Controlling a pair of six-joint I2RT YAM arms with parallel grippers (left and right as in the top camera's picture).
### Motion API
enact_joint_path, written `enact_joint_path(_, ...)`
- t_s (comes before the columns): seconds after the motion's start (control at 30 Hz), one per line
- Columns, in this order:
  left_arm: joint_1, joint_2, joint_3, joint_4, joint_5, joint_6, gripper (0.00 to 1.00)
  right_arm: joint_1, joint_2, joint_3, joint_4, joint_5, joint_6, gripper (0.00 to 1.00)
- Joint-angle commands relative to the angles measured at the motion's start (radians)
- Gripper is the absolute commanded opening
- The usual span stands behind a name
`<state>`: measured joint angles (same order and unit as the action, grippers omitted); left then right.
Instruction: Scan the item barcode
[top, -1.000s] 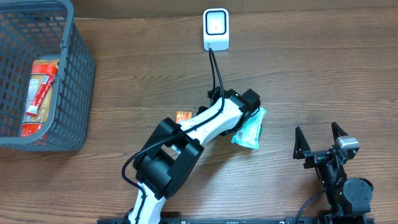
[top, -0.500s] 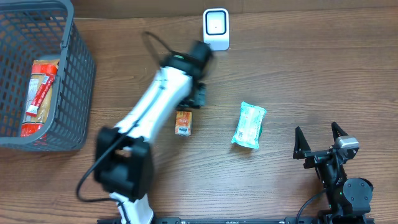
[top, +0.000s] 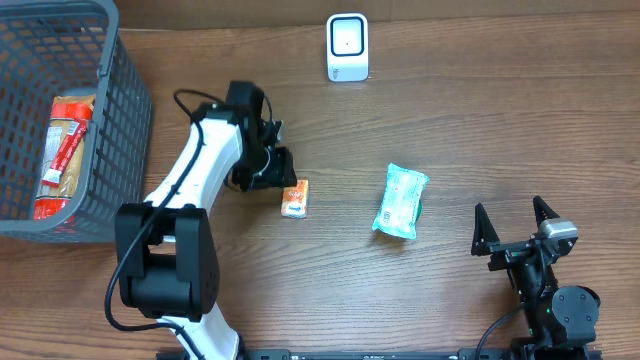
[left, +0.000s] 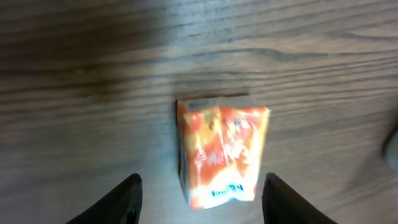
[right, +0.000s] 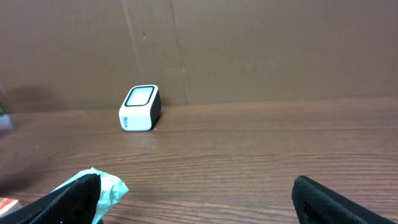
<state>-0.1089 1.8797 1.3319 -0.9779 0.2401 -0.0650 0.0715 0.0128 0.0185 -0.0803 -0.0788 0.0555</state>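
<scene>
Left jaws spread over the orange packet (top: 294, 198) on the worktop (top: 480, 110), right jaws waiting wide.
The left arm (top: 200, 160) reached out and its jaws stood apart, one on each side of the orange packet (left: 222, 152). The packet lay flat between them with bare wood showing on both sides, so neither jaw touched it. Its print was too blurred to pick out a barcode. The barcode scanner (top: 347, 46) stood well apart from those jaws. The right jaws were spread wide with nothing between them, raised well above the worktop. A pale green pouch (top: 402, 201) lay just ahead of them on their left side, and the scanner sat farther ahead. A grey basket (top: 125, 110) holding red-and-orange packs (top: 62, 150) sat well away from the left jaws, on the side opposite the packet.
</scene>
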Motion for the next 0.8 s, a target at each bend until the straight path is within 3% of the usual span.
enact_joint_path(0.0,0.006,-0.006,-0.088,0.072,0.05,0.047,0.53,-0.006,-0.008,-0.011,0.003,-0.002,-0.004,1.0)
enact_joint_path(0.4,0.004,-0.005,-0.233,0.228,0.05,0.047,0.53,-0.006,-0.008,-0.011,0.003,-0.002,-0.004,1.0)
enact_joint_path(0.6,0.002,-0.005,-0.27,0.271,0.087,0.043,0.45,-0.006,-0.008,-0.011,0.003,-0.002,-0.004,1.0)
enact_joint_path(0.77,0.002,-0.005,-0.27,0.271,0.095,0.039,0.56,-0.006,-0.008,-0.011,0.003,-0.002,-0.004,1.0)
